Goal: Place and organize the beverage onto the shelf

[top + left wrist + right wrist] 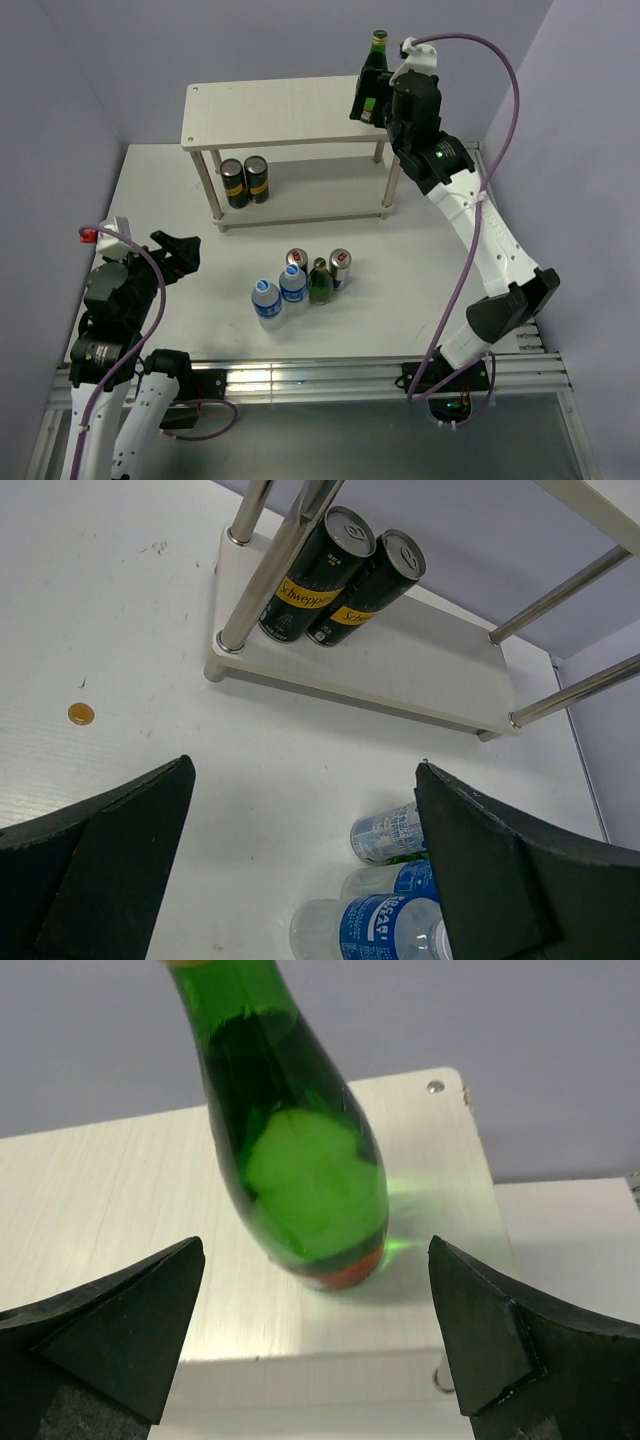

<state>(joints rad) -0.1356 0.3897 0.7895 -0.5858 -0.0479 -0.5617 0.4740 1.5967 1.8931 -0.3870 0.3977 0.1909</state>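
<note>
While the overhead view shows one green bottle (pixel 378 52) standing at the far right corner of the shelf's (pixel 280 115) top board, the right claw (pixel 366 100) sits just beside it, so the step in hand looks like setting that bottle down. Two black cans (pixel 234 183) stand side by side on the lower board near its left legs. Five drinks wait in a tight cluster on the tabletop (pixel 430 250) in front of the shelf: two water bottles (pixel 293 285), a second green bottle (pixel 320 283), one silver can (pixel 297 258) and a second silver can (pixel 340 264). The left claw (pixel 180 252) is held well up to the left of that cluster, apart from it. From the left wrist, its fingers (pixel 100 880) are spread wide with nothing between them; past them lie the lower board with the black cans and, at lower right, part of the cluster. From the right wrist, the fingers (pixel 110 1330) stand apart on either side of the green bottle, neither touching it, and the bottle rests on its base on the pale board close to the corner. By my reading it is released. The next move calls for drawing the right claw straight back without brushing the glass, which stands near the edge. After that, an outer drink should be taken from the cluster, since the packed ones leave little room for fingers.
</note>
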